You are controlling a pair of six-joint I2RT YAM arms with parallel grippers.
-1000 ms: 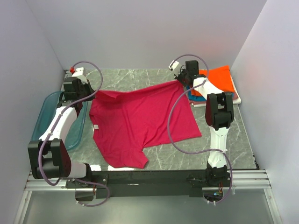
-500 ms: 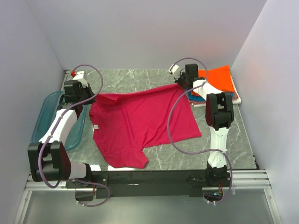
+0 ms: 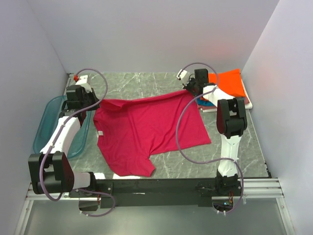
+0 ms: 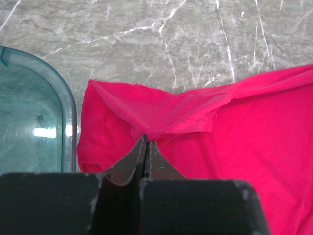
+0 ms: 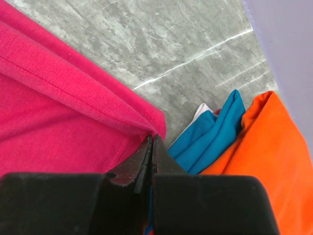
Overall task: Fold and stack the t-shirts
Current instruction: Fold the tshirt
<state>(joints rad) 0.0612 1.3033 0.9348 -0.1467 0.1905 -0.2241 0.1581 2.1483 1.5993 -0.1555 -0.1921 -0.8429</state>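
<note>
A magenta-red t-shirt (image 3: 146, 128) lies spread on the marble table. My left gripper (image 3: 91, 104) is shut on its far left corner; in the left wrist view the gripper (image 4: 145, 139) pinches a raised fold of the shirt (image 4: 244, 127). My right gripper (image 3: 191, 88) is shut on the shirt's far right corner; in the right wrist view the gripper (image 5: 152, 136) holds the hem of the shirt (image 5: 58, 107). A stack of folded shirts sits at the far right, orange (image 3: 229, 82) on top, with teal-blue (image 5: 210, 134) and white beneath.
A translucent blue plastic tray (image 3: 45, 123) sits at the left edge beside the left arm; its rim (image 4: 68, 112) lies close to the shirt. Grey walls enclose the table on three sides. Bare marble shows behind and in front of the shirt.
Both grippers have moved slightly toward the front and down with the shirt's far corners; its far edge looks much the same. The rest of the shirt has not moved.
</note>
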